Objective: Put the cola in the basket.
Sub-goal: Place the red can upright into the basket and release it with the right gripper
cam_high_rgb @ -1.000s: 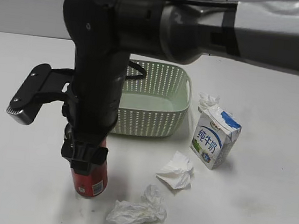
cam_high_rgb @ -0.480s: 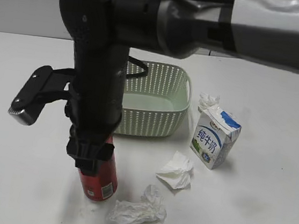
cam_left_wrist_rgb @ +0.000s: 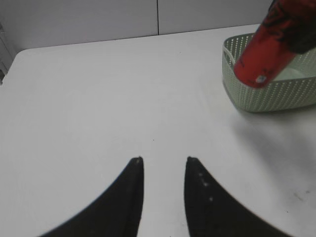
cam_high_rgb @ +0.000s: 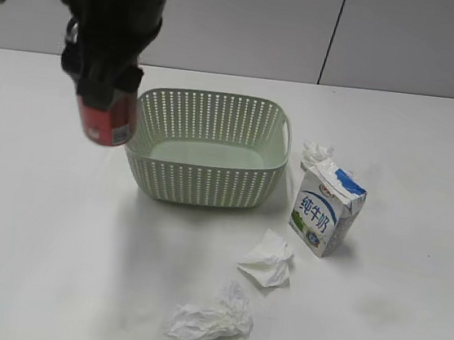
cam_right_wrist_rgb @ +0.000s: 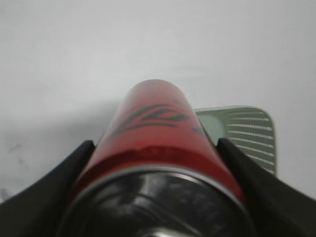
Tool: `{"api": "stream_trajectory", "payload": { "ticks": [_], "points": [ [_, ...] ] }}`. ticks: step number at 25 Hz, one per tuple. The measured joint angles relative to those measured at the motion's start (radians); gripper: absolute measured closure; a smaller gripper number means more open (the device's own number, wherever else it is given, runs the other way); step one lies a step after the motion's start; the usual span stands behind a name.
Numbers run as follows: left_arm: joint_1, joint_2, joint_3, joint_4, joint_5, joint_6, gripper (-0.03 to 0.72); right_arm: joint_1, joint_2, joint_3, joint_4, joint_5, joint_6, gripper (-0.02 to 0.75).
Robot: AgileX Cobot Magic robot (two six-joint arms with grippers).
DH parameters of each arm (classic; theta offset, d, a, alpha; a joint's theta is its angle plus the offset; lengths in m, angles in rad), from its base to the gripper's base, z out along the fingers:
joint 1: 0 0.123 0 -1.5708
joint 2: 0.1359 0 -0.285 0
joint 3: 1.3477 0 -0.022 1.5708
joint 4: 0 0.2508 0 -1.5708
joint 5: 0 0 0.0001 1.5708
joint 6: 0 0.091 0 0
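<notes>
The cola (cam_high_rgb: 105, 122) is a slim red can, held in the air just left of the basket's left rim, tilted. My right gripper (cam_high_rgb: 99, 82) is shut on its upper part. In the right wrist view the cola (cam_right_wrist_rgb: 153, 128) fills the space between the jaws (cam_right_wrist_rgb: 154, 142), and a corner of the pale green basket (cam_right_wrist_rgb: 252, 133) shows beyond it. The basket (cam_high_rgb: 205, 185) stands on the table with nothing in it. My left gripper (cam_left_wrist_rgb: 163, 160) is open over bare table. Its view shows the cola (cam_left_wrist_rgb: 264, 57) above the basket's near wall (cam_left_wrist_rgb: 276, 94).
A white-and-blue milk carton (cam_high_rgb: 326, 210) stands right of the basket. Crumpled tissues lie behind the carton (cam_high_rgb: 316, 154), in front of the basket (cam_high_rgb: 268, 259) and near the front edge (cam_high_rgb: 208, 322).
My right arm has lifted the cola off the table in front and carried it up and back to the basket's left rim. The arm no longer covers the basket.
</notes>
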Motion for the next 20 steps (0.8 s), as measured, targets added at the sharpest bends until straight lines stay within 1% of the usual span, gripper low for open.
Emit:
{"api": "stream_trajectory", "payload": {
  "ticks": [3,7,9,13,16,20],
  "points": [
    [0.0,0.0,0.0,0.0,0.0,0.0,0.459,-0.046,-0.001,-0.016,-0.066,0.002,0.0,0.22],
    [0.0,0.0,0.0,0.0,0.0,0.0,0.459,-0.147,-0.001,-0.017,-0.072,0.005,0.001,0.22],
    [0.0,0.0,0.0,0.0,0.0,0.0,0.459,-0.21,-0.001,-0.017,-0.052,0.005,0.001,0.22],
    [0.0,0.0,0.0,0.0,0.0,0.0,0.459,-0.315,-0.001,-0.017,0.06,0.007,0.008,0.22],
    [0.0,0.0,0.0,0.0,0.0,0.0,0.459,-0.339,0.007,-0.017,0.102,0.007,0.01,0.22],
    [0.0,0.0,0.0,0.0,0.0,0.0,0.459,-0.339,0.049,-0.021,0.143,0.007,0.011,0.22]
  ]
}}
